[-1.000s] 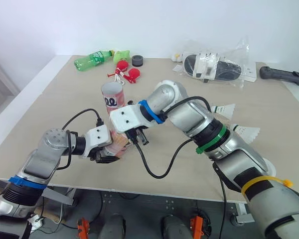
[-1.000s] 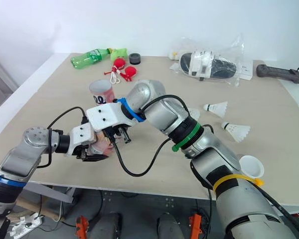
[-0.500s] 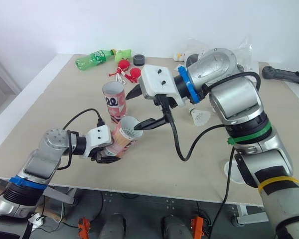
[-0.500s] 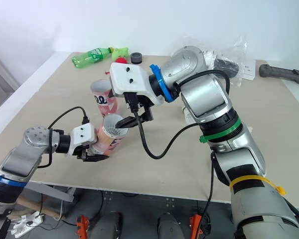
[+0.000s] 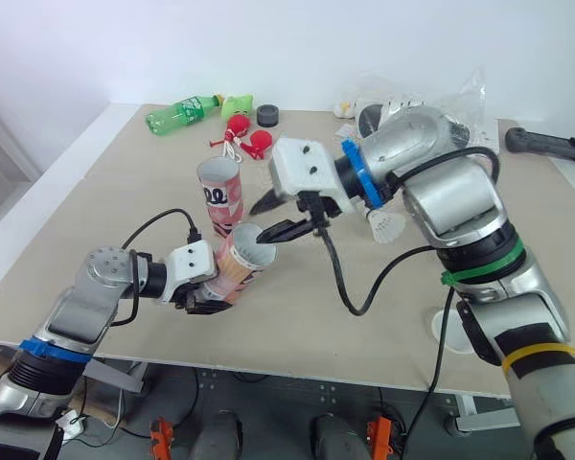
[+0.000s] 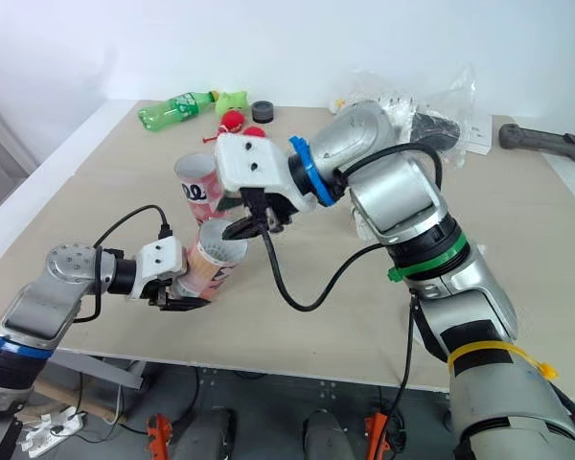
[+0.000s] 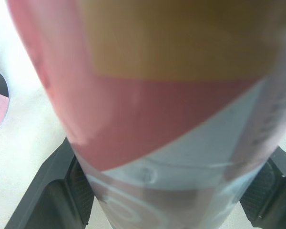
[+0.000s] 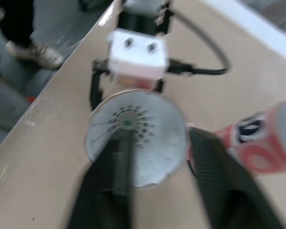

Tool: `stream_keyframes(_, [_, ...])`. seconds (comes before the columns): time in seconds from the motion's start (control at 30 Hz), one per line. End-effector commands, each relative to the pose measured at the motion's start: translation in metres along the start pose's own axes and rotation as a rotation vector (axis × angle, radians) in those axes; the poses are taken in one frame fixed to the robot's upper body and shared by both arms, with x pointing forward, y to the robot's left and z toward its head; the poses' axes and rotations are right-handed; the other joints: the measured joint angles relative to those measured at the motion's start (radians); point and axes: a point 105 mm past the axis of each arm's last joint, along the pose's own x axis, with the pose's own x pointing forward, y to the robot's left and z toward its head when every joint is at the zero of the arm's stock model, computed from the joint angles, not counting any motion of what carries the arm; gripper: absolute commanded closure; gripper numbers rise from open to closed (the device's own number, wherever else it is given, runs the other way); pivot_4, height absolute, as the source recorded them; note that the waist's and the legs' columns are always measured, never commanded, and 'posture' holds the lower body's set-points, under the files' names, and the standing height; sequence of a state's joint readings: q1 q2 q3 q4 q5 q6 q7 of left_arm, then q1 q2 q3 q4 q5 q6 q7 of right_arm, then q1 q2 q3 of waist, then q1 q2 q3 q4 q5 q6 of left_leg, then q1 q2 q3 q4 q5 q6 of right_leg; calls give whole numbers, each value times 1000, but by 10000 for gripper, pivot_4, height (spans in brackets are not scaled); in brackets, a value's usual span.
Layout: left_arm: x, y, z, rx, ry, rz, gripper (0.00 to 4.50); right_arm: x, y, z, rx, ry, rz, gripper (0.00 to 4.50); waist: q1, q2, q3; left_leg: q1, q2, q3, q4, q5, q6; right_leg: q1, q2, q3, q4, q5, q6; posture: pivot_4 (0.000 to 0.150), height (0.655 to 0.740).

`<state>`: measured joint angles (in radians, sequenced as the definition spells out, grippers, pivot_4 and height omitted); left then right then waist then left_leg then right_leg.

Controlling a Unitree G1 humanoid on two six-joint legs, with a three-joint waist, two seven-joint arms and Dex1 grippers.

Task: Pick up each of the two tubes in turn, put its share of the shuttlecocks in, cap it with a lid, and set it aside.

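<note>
So the left gripper [image 5: 209, 299] fingers clamp the tilted tube [image 5: 241, 261]; right gripper [image 5: 258, 225] fingers hang spread at its mouth.

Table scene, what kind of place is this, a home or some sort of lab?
Most likely a robot test lab: a work table against a plain white wall, practice props such as a green bottle and a shuttlecock tube.

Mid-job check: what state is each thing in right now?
Held tube: tilted, uncapped, shuttlecock inside.
Left claw: shut on the held tube.
Right claw: open, at the held tube's mouth.
Second tube: upright on the table, uncapped.
Loose shuttlecock: lying on the table.
Lid: lying on the table, unused.
Green bottle: on its side.
</note>
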<state>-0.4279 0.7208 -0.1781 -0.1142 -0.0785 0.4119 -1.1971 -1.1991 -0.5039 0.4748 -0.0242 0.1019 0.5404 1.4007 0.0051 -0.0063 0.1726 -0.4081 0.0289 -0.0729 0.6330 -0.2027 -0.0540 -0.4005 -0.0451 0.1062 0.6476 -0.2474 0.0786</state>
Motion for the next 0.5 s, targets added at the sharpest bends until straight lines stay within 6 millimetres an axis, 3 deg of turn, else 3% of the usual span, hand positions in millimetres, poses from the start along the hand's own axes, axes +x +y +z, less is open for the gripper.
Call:
stream_keyframes(0.03, [21, -20, -5, -25, 2, -102, 12488, 14, -1, 2, -65, 30, 42, 41422, 0, 0, 0, 0, 0, 0, 0, 0, 0, 0, 0, 0, 0, 0, 0, 1500, 7400])
stream_keyframes(0.07, [21, -20, -5, -24, 2, -102, 12488, 17, 0, 1, -72, 38, 54, 44594, 0, 0, 0, 0, 0, 0, 0, 0, 0, 0, 0, 0, 0, 0, 0, 1500, 7400])
stream_keyframes(0.3, [20, -22, -5, -25, 4, -106, 12488, 59, -3, -12, -160, 143, 103, 44594, 1, 0, 0, -1, 0, 0, 0, 0, 0, -2, 0, 0, -1, 0, 0, 1500, 7400])
stream_keyframes(0.5, [19, -22, -5, -25, 7, -102, 12488, 64, -2, -8, -180, 122, 125, 44594, 1, 0, 0, 0, 0, 0, 0, 0, 0, -2, 0, -1, -1, -1, 0, 1500, 7400])
